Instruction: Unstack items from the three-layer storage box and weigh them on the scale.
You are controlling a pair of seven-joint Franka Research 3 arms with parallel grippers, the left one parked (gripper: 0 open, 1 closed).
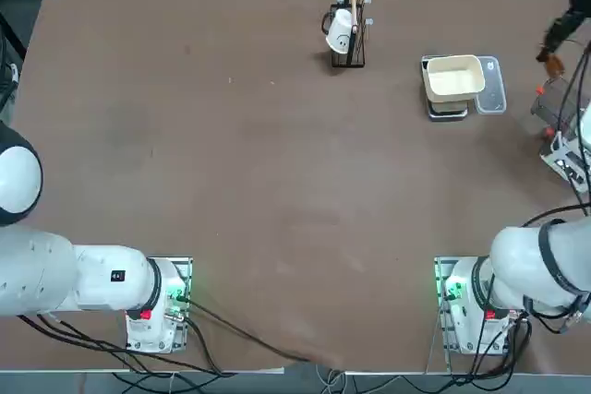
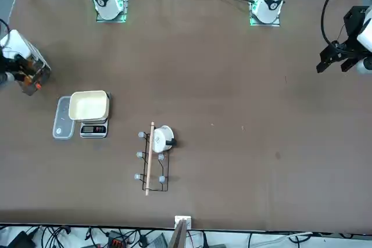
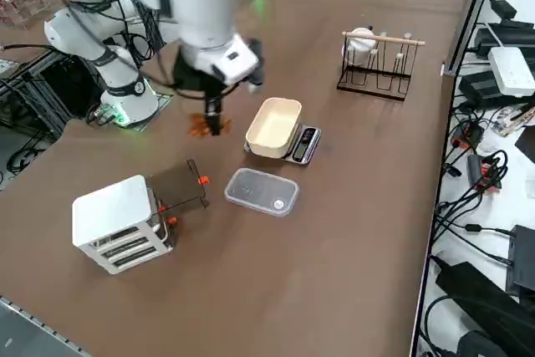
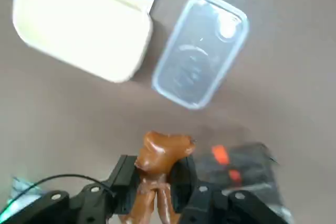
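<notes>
Overhead and front views face oppositely; both share the scale with the close wrist view

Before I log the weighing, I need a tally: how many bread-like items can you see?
1: a reddish-brown item is clamped in the right gripper, in the air between the storage box and the cream bowl on the scale. The bowl is empty; more may be hidden in the box's drawers.

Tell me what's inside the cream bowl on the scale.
The cream bowl looks empty. It covers most of the scale beneath. The right pincer holds a reddish-brown item short of it.
</notes>
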